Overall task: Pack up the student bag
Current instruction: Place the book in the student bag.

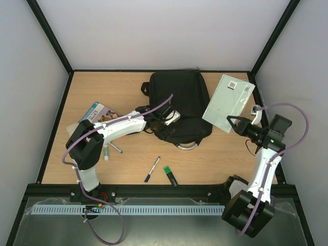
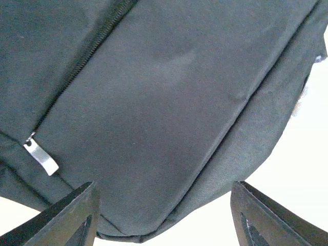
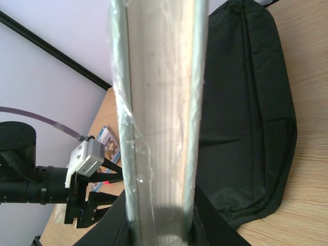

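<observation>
Wooden table (image 1: 205, 164) under soft, probably floppy bag (image 1: 179, 100), best taken by loop (image 1: 187, 146) or zip tab (image 2: 42, 156); left gripper (image 2: 164, 207) spread wide over it, right gripper (image 1: 233, 123) pinching stiff book (image 1: 228, 102).

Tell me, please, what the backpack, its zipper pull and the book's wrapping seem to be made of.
Backpack: matte black woven fabric, weave visible.
Zipper pull: likely metal, silvery and shiny.
Wrapping on the book: probably clear plastic film, glossy, wrinkled.
</observation>
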Action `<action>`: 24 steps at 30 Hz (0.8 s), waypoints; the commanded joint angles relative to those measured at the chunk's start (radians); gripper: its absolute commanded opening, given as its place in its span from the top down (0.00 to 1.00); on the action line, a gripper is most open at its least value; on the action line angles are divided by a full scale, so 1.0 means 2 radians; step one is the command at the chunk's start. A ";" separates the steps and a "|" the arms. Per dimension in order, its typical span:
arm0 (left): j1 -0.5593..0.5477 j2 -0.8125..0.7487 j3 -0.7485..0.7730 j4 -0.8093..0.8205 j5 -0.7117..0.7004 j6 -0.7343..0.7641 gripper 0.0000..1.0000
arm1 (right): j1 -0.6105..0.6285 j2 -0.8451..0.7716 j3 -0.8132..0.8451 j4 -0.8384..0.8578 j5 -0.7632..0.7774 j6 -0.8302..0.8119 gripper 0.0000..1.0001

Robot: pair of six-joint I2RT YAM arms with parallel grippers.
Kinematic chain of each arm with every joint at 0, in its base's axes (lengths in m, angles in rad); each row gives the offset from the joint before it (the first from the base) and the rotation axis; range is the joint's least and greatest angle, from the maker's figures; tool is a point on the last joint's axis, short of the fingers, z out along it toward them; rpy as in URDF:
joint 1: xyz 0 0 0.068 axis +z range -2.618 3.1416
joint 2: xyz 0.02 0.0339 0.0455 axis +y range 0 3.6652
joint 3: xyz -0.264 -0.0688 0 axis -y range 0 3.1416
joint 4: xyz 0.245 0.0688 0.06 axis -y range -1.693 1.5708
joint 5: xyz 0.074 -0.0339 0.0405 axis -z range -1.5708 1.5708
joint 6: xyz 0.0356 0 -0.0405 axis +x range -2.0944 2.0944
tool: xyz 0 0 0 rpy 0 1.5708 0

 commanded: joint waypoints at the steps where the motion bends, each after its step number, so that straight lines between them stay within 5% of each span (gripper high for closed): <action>1: -0.013 0.012 -0.003 -0.014 0.019 0.050 0.29 | -0.002 -0.006 0.017 0.021 -0.046 -0.018 0.99; 8: -0.072 0.041 -0.003 -0.010 -0.052 0.105 0.31 | -0.002 -0.007 0.018 0.021 -0.049 -0.019 0.99; 15: -0.076 0.078 0.020 -0.005 -0.096 0.102 0.37 | -0.002 -0.005 0.020 0.014 -0.052 -0.024 0.99; 24: -0.071 0.025 0.012 -0.007 -0.027 0.126 0.30 | -0.002 -0.004 0.021 0.011 -0.054 -0.027 0.99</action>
